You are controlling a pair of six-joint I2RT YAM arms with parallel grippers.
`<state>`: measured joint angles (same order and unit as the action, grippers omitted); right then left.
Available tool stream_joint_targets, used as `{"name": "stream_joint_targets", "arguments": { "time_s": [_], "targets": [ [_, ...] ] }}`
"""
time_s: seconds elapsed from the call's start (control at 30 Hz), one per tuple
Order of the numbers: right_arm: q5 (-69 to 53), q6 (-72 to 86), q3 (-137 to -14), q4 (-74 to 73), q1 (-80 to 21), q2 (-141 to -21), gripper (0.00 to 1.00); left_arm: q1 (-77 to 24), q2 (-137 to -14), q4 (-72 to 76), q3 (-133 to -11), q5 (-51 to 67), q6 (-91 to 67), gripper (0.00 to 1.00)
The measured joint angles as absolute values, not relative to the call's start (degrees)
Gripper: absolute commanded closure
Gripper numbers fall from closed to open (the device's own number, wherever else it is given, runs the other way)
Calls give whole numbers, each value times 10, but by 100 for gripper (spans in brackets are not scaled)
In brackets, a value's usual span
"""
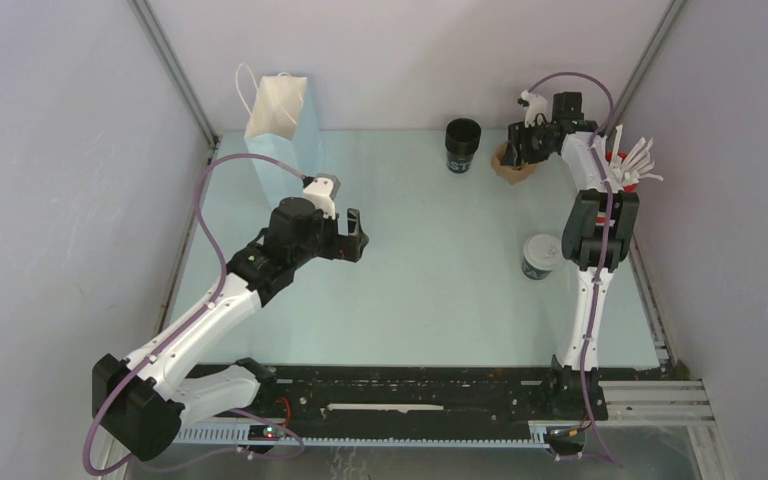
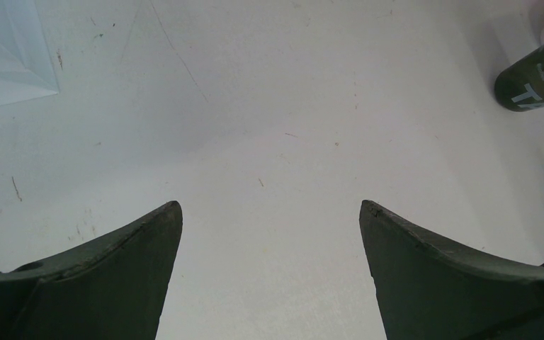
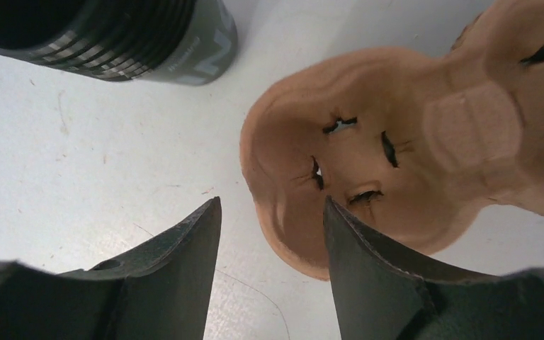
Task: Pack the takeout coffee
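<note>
Okay, takeout coffee stands upright on the table, right side, just beside the right arm's forearm and well apart from both grippers. Left gripper hovers mid-table, jaws wide, nothing between them. Right gripper is at the far edge over the brown pulp cup carrier, jaws part-open, with the carrier rim in the gap but not pinched. Stack of lidless black cups stands near it.

Handling guess: paper cup, light if empty, top-heavy and sloshy if filled. Wall is probably soft and dents under a hard squeeze. White domed lid looks slick and could pop off, so no grip there. Best hold is across the black body below the lid rim, closing gently and keeping it upright. Paper bag stands far left.
</note>
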<state>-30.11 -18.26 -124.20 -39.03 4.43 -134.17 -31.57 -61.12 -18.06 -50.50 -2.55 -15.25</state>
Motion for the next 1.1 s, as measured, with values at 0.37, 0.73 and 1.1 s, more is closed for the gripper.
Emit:
{"name": "stream_joint_targets", "arguments": {
  "time_s": [0.37, 0.73, 1.1],
  "targets": [
    [-343, -191, -1299, -445, 52, -1404, 65, -315, -611, -180, -505, -23, -156, 0],
    [-394, -183, -1300, -449, 68, -1404, 84, -315, -611, -180, -505, -23, -156, 0],
    [-390, -181, -1306, -449, 66, -1404, 100, -315, -612, -180, -505, -23, -156, 0]
  ]
}}
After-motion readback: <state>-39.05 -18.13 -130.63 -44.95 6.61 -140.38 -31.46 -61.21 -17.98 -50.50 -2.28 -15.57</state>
